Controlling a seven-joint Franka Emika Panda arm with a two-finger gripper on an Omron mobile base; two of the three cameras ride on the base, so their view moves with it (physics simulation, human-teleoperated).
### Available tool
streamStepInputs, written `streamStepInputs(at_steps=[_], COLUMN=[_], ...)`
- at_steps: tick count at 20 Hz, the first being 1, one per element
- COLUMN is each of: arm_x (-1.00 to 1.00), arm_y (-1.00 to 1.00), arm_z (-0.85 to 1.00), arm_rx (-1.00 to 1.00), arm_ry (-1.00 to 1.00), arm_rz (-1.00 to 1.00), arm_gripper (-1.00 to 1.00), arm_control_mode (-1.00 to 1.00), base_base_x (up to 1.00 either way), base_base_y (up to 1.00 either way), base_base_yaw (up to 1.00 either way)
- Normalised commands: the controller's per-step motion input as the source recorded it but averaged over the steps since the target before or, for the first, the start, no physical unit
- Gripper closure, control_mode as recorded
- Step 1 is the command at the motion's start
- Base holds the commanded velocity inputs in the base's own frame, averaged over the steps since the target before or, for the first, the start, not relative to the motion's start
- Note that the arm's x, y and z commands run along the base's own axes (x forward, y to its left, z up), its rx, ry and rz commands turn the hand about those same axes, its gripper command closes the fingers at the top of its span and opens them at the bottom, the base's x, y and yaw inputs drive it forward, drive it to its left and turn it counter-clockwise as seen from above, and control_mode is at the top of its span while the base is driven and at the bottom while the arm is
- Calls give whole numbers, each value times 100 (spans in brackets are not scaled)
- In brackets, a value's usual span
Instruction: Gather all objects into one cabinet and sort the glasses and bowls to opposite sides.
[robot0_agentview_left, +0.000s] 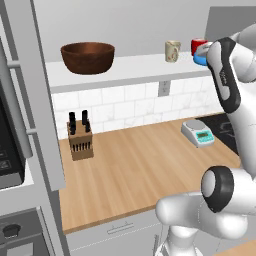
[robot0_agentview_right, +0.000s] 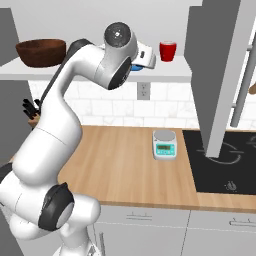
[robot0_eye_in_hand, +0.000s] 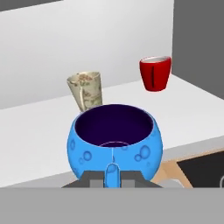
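The blue mug (robot0_eye_in_hand: 114, 142) sits at the front edge of the white shelf board (robot0_eye_in_hand: 39, 140), and the pincer (robot0_eye_in_hand: 111, 175) is closed tight on its handle, the two dark tips pinching the thin blue loop at six o'clock in the hand view. That narrow hold is the main risk: the round body could swing or twist about the handle when it is lifted, and slip free over the wooden desk (robot0_agentview_left: 135, 165) below. The beige patterned tumbler (robot0_eye_in_hand: 85, 91) stands just behind the mug at about eleven o'clock, close enough that a push forward or a swing of the mug would likely knock it over. The red cup (robot0_eye_in_hand: 155, 73) stands further off at about one o'clock, near the grey cabinet side, and a wide sweep that way could strike it. In the left base view the large wooden bowl (robot0_agentview_left: 88, 57) rests well apart at the far left end of the shelf, out of harm. On the desk, a small kitchen scale (robot0_agentview_right: 164, 144) lies roughly under any fall, and a knife block (robot0_agentview_left: 80, 136) stands far off to the left.
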Motion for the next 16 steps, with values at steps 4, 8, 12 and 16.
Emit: streamStepInputs(at_steps=[4, 8, 12, 16], arm_x=[32, 31, 38, 48], arm_y=[-3, -2, 0, 0], arm_z=[0, 0, -7, -29], arm_rx=[0, 0, 1, 0], arm_ry=[0, 0, -4, 0], arm_rz=[-2, 0, 0, 0], arm_gripper=[100, 100, 100, 100], arm_control_mode=[-100, -100, -100, -100], base_base_x=[0, 0, 0, 0], base_base_y=[0, 0, 0, 0], base_base_yaw=[0, 0, 0, 0])
